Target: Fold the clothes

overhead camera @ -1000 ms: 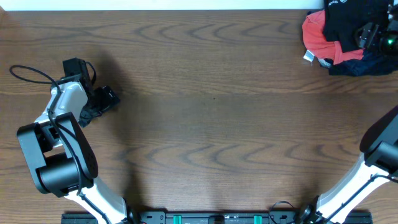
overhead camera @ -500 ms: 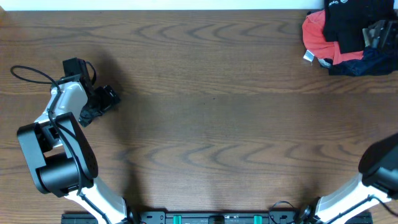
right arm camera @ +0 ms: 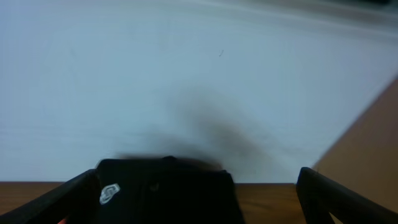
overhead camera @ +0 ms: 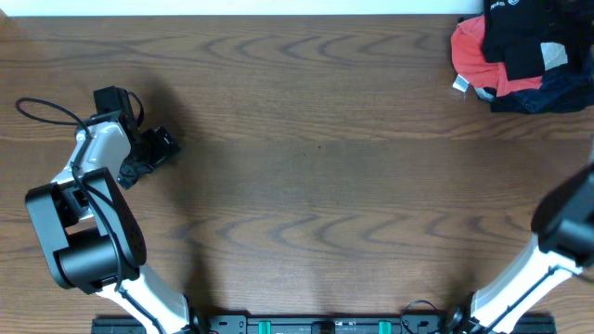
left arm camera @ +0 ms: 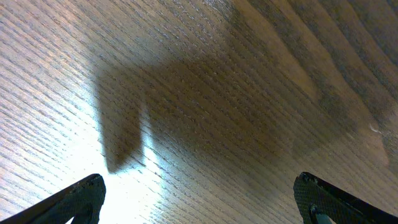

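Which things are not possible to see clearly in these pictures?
1. Black top: overhead view, cut off by the top edge; it is bunched up, so its sleeves are hidden.
2. Dark navy garment: overhead view, mostly covered by the other clothes.
3. White logo: right wrist view, blurred and unreadable.

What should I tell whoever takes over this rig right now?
Left claw: open, empty, over bare table at the left.
Right claw: open, raised high above the table, gripping nothing.
The black top lies crumpled in the far right corner, atop the red-orange shirt and navy garment.
Done: nothing folded.
Left: pull the black top out, spread it flat, fold it.
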You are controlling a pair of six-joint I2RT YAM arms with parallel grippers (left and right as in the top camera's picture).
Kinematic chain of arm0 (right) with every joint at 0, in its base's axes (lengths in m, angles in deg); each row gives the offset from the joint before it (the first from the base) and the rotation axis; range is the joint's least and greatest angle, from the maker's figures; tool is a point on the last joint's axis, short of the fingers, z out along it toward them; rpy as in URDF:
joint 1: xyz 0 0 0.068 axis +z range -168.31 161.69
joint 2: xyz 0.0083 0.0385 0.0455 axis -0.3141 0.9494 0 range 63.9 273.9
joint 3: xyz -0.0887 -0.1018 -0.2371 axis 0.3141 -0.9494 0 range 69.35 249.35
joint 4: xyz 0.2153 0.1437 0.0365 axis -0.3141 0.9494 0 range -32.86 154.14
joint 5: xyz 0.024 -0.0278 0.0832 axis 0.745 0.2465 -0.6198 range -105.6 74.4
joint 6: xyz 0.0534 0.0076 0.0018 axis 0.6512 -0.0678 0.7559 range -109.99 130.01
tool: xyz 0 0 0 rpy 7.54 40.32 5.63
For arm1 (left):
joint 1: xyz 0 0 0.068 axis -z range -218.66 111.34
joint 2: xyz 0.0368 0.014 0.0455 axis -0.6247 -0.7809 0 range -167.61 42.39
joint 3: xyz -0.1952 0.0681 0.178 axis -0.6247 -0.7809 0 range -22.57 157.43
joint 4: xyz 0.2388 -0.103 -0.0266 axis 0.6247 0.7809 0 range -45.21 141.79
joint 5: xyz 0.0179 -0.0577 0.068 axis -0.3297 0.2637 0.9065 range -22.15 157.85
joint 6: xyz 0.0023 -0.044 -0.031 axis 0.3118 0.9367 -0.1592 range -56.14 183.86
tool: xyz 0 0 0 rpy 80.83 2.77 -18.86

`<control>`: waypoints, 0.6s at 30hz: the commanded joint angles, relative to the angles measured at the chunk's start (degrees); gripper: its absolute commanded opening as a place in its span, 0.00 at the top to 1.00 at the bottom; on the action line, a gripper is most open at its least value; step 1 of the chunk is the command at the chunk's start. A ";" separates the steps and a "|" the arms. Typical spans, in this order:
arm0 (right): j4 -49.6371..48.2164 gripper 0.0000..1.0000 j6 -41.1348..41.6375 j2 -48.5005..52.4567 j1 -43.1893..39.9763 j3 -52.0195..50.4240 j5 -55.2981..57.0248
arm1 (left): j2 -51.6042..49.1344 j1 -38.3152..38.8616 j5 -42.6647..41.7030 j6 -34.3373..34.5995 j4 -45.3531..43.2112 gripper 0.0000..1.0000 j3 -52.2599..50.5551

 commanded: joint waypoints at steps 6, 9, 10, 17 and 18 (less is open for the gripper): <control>0.09 0.01 4.92 15.50 3.26 -0.28 3.04 | -0.44 -0.26 -0.31 0.26 0.07 0.02 -0.50; 2.64 0.01 4.90 20.04 3.37 -0.28 5.25 | -0.44 -0.26 -0.31 0.26 0.07 0.02 -0.50; 3.28 0.01 4.87 20.85 3.28 -0.28 5.29 | -0.44 -0.26 -0.31 0.26 0.07 0.02 -0.50; 5.64 0.01 5.14 18.34 1.73 2.23 4.66 | -0.44 -0.26 -0.31 0.28 0.09 0.02 -0.50; 6.80 0.01 5.14 17.38 1.46 3.50 4.46 | -0.44 -0.26 -0.31 0.28 0.09 0.02 -0.50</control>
